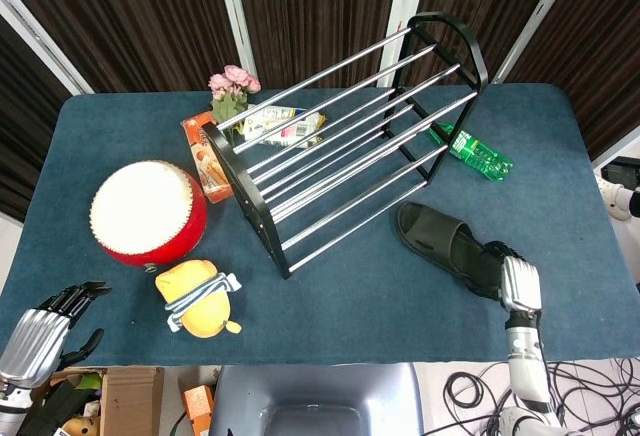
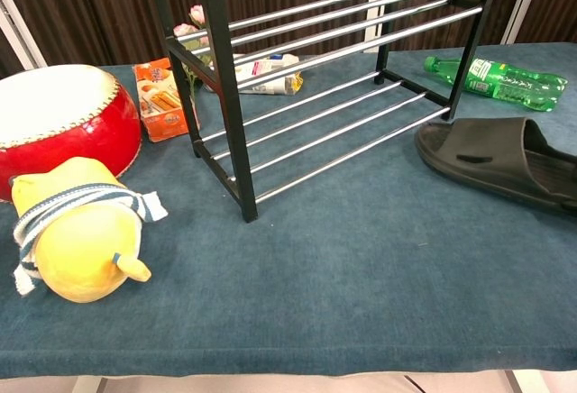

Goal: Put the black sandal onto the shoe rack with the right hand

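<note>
1. At the far left, off the table's (image 1: 330, 296) near corner, we see the left hand (image 1: 35, 331) holding nothing, its dark fingers (image 1: 75, 296) loosely spread.
2. On the blue cloth sit a red drum (image 1: 147, 212) and, just in front of it, a yellow plush toy (image 1: 198, 299).
3. Behind the drum, an orange snack box (image 1: 205, 161) and pink flowers (image 1: 233, 84) stand beside the rack's left end.
4. The shoe rack (image 1: 350, 136) has 3 tiers of metal rods; a white packet (image 1: 283, 126) lies behind them.
5. A green bottle (image 1: 472, 151) lies past the rack's right end.
6. The black sandal (image 1: 445, 246) lies on the table, near the rack's front right foot, not on it.
7. The right hand (image 1: 518, 281) is at the sandal's heel end; it seems to grip it, though we cannot tell for sure, since the fingers are hidden.
</note>
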Robot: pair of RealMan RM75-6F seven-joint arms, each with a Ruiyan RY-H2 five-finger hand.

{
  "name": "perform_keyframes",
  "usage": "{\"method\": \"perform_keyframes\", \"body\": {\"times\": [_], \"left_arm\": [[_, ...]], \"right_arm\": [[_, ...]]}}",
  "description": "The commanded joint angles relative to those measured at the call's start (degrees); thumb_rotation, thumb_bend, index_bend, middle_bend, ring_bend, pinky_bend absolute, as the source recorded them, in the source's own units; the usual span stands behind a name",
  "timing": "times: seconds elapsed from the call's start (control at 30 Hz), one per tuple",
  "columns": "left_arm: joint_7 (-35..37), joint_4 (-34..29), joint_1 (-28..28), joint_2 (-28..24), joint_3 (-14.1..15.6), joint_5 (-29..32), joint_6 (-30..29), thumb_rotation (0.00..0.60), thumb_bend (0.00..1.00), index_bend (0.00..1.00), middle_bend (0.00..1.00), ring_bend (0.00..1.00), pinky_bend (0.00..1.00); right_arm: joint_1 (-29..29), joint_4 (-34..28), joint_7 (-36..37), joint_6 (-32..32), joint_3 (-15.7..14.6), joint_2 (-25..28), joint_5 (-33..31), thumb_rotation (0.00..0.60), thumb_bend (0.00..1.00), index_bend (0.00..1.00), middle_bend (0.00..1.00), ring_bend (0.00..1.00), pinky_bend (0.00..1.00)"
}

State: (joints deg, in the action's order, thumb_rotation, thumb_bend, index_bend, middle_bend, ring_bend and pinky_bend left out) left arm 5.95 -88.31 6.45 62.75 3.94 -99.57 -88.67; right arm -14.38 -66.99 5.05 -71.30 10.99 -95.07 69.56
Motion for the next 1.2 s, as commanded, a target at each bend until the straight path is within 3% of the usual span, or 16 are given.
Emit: {"method": "perform_keyframes", "body": {"times": [0.03, 0.27, 0.43, 0.8, 1.03, 1.2], "left_arm": [[0.09, -0.01, 0.03, -0.01, -0.07, 0.17, 0.05, 0.6, 0.35, 0.27, 0.24, 0.25, 0.47], [0.24, -0.02, -0.01, -0.05, -0.1, 0.34, -0.01, 0.6, 0.35, 0.27, 0.24, 0.25, 0.47], [0.04, -0.04, 0.08, -0.01, 0.04, 0.16, 0.21, 0.6, 0.35, 0.27, 0.24, 0.25, 0.47], [-0.52, -0.25, 0.21, 0.06, 0.09, 0.37, 0.67, 0.6, 0.35, 0.27, 0.24, 0.25, 0.47], [-0.57, -0.41, 0.08, -0.1, 0.18, 0.37, 0.5, 0.6, 0.35, 0.27, 0.24, 0.25, 0.47], [-0.6, -0.44, 0.06, -0.1, 0.19, 0.41, 0.52, 0.6, 0.35, 0.27, 0.24, 0.25, 0.47]], "right_arm": [[1.36, -3.9, 1.03, -2.04, -1.78, 2.3, 3.01, 0.6, 0.38, 0.52, 0.45, 0.55, 0.77], [4.17, -16.12, -3.67, -7.35, -6.14, 8.67, 9.52, 0.6, 0.38, 0.52, 0.45, 0.55, 0.77], [3.8, -17.93, -6.43, -8.85, -4.67, 8.43, 9.81, 0.6, 0.38, 0.52, 0.45, 0.55, 0.77], [-5.72, -6.09, -8.53, -0.57, 5.38, -2.28, 1.03, 0.6, 0.38, 0.52, 0.45, 0.55, 0.77], [-11.34, 0.46, -9.27, 3.6, 8.86, -7.63, -2.06, 0.6, 0.38, 0.52, 0.45, 0.55, 0.77], [-13.05, 2.18, -10.26, 4.47, 9.75, -9.17, -2.94, 0.6, 0.38, 0.52, 0.45, 0.55, 0.77]]}}
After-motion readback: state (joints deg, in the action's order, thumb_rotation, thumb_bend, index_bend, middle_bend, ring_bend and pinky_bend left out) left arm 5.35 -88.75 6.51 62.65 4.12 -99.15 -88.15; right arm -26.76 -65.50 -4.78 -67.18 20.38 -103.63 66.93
